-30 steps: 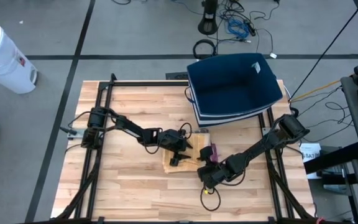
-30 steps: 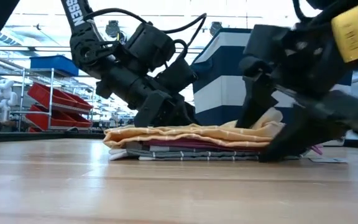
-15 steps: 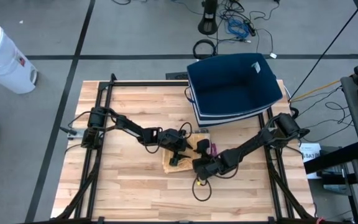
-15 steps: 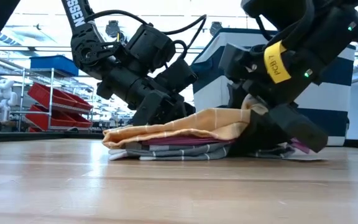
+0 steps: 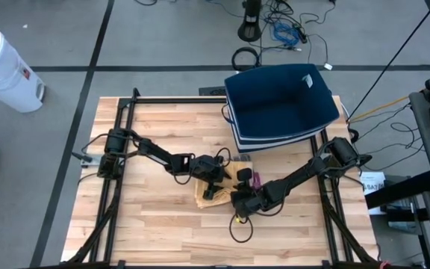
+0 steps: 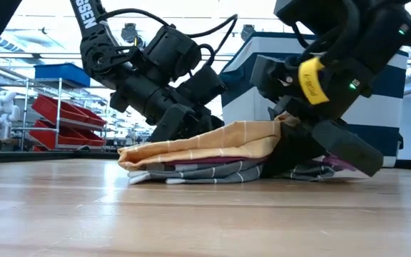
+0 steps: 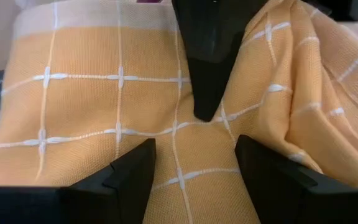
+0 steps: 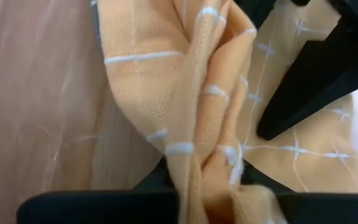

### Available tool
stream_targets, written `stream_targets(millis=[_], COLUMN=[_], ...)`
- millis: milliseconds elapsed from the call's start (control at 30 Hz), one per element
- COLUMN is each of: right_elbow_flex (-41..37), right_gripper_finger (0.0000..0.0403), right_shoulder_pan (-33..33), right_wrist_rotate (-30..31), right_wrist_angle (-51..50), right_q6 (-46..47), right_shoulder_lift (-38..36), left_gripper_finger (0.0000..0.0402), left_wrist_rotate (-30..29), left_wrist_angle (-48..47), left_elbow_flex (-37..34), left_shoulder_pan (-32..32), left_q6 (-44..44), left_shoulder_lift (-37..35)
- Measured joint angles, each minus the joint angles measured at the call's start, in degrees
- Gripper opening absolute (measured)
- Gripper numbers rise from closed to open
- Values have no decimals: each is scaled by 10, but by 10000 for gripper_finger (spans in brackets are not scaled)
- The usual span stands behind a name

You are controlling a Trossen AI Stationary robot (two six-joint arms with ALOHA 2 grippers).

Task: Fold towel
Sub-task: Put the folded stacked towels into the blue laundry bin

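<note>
An orange towel with white grid lines (image 6: 198, 146) lies on top of a small pile of grey and maroon cloths (image 6: 205, 171) in the middle of the wooden table (image 5: 155, 232). My right gripper (image 6: 285, 139) is at the towel's right end and is shut on it. My left gripper (image 7: 194, 146) comes from the table's left. It is open, and its fingers stand over the towel's top surface (image 7: 104, 112), one on each side. In the high view the two grippers meet over the pile, the left gripper (image 5: 210, 187) and the right gripper (image 5: 239, 200). My left gripper's open fingertips (image 7: 135, 165) lie low over the orange cloth; I cannot tell whether they touch it. My right gripper pinches a bunched-up fold of the towel's right end (image 8: 197, 143), several layers of it, between its two fingers. It slants down from the table's right. That end (image 6: 280, 128) is raised, and the rest of the towel lies on the pile.
A navy bin (image 5: 282, 104) stands on the table's far right part, just behind the pile. Black frame rails (image 5: 125, 149) run along the table's sides. Bare wood lies at the near side and at the left. A white barrel (image 5: 2, 67) stands on the floor.
My right gripper has moved toward the table's left and a little farther back, onto the towel's right end. It has shut on that end. That end has bunched up and risen off the pile, while the towel's left part has stayed flat.
</note>
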Motion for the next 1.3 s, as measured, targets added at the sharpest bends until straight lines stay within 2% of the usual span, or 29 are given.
stream_targets(millis=[267,367,500,633,867,1033,1300], right_elbow_flex=[30,34,35,45,77,94,94], right_gripper_finger=[32,32,32,32,32,32,32], right_shoulder_pan=[-22,-28,-33,-38,-48,-48,-52], right_wrist_rotate=[-62,-75,-84,-87,-98,-88,-85], right_wrist_angle=[-30,-41,-36,-38,-42,-46,-47], right_q6=[41,58,76,97,126,152,179], right_shoulder_lift=[0,-1,-1,0,0,-17,-37], left_gripper_finger=[238,252,283,306,314,314,314], left_wrist_rotate=[-62,-75,-85,-97,-193,-288,-325], left_wrist_angle=[-50,-91,-114,-111,-85,-97,-126], left_elbow_flex=[-5,-3,-3,-2,-2,-1,0], left_shoulder_pan=[-19,-36,-62,-94,-132,-148,-155], left_q6=[30,39,10,-20,-36,-37,-41], left_shoulder_lift=[-83,-125,-153,-148,-122,-120,-120])
